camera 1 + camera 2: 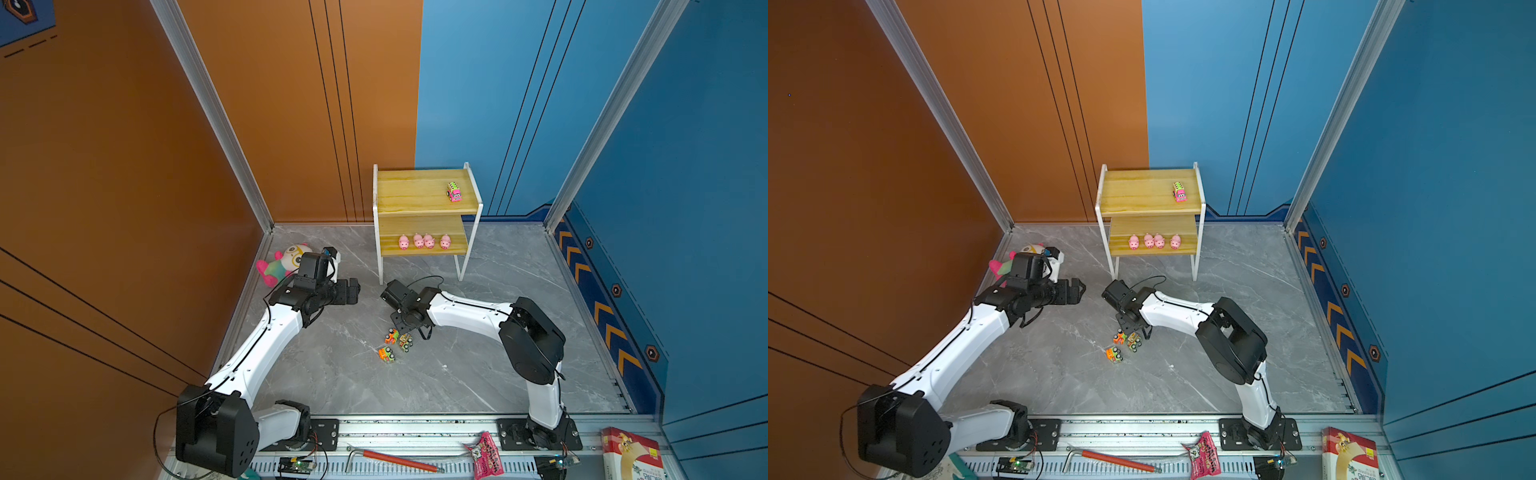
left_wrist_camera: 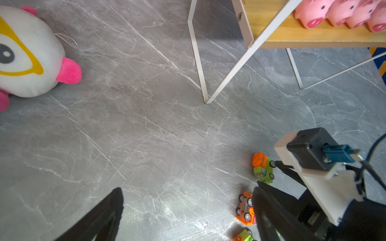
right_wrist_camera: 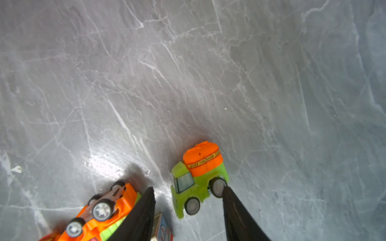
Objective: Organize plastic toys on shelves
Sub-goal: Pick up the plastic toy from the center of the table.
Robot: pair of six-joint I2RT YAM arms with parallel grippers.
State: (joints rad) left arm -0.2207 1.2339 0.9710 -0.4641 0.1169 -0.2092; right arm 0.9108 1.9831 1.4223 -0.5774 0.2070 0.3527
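1. While my right hand (image 3: 188, 187) is spread around the green truck (image 3: 198, 179), one finger (image 3: 236, 212) touches it.
2. The truck sits near the worktop's (image 3: 188, 83) middle.
3. My left hand (image 2: 188, 187) is spread wide too.

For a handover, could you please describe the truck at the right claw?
Before the two-tier wooden rack, plastic trucks cluster on the grey floor. Pick the lime-green truck at the tips of the right claw, the only one showing an orange drum.

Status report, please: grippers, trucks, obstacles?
Left gripper open, empty. Right gripper open, straddling green truck, not clamped yet. Orange truck close beside one finger.
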